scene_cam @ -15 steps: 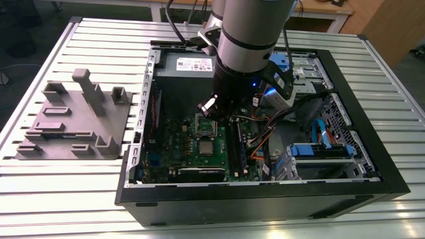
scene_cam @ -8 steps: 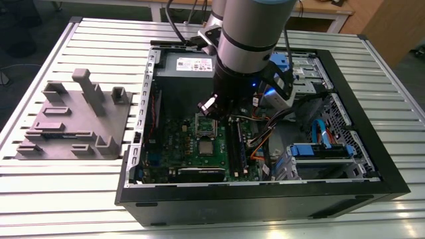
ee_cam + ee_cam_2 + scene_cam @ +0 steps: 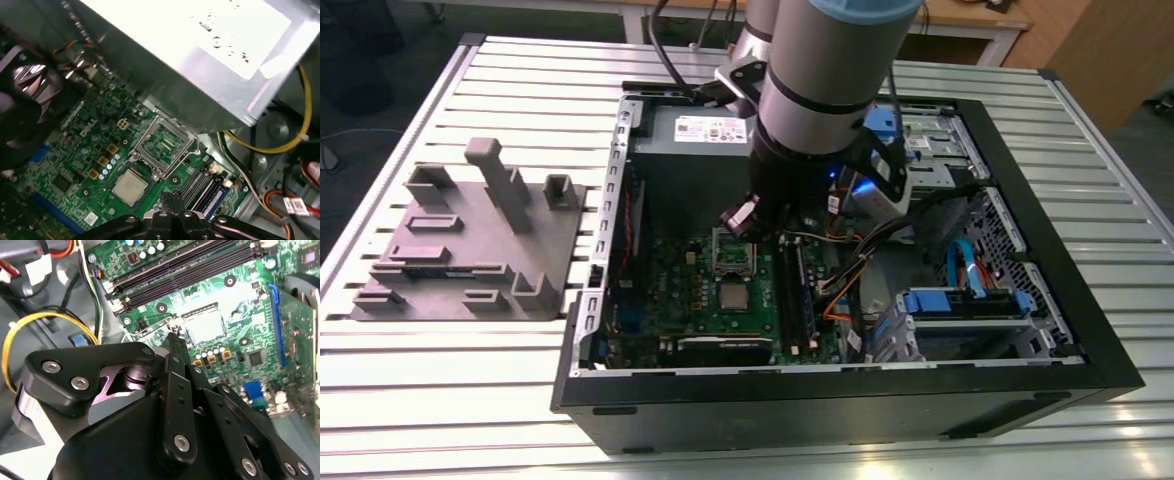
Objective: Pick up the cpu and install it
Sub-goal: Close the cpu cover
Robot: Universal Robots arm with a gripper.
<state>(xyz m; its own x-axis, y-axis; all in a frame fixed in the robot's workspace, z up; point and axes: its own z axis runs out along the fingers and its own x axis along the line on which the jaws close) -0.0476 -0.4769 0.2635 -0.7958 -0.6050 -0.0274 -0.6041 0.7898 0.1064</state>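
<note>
Silvery cpu (image 3: 129, 186) lay at ten o'clock from my closed, empty hand (image 3: 172, 199) in the first wrist view.

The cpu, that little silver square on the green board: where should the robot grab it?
Probably by two opposite thin edges, coming straight down from above. The cpu lies flat with its shiny top up, so only its edges offer a hold. The open socket bracket sits along one side, so the two edges running away from it look freer.
</note>
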